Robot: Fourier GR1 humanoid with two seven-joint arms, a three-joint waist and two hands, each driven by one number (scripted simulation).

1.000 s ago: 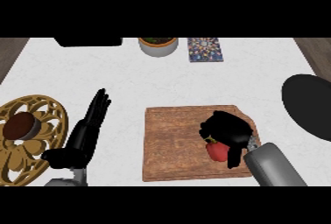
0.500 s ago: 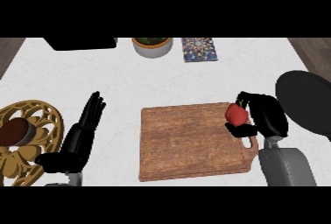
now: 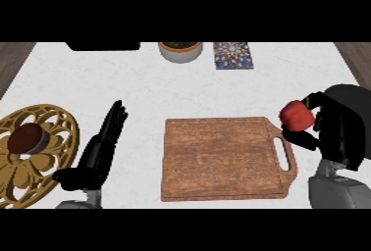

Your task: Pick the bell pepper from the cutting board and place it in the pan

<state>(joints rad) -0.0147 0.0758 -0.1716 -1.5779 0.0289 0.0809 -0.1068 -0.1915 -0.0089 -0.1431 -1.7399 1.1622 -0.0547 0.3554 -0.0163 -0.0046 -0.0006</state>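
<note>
The bell pepper (image 3: 296,113) is held clamped in the curled fingers of the right hand (image 3: 304,138), just off the cutting board's (image 3: 221,157) 2 o'clock corner, poised, it seems, to be carried over the pan (image 3: 357,112) at 3 o'clock, while the left hand (image 3: 100,149) is rested open at 9 o'clock.
</note>
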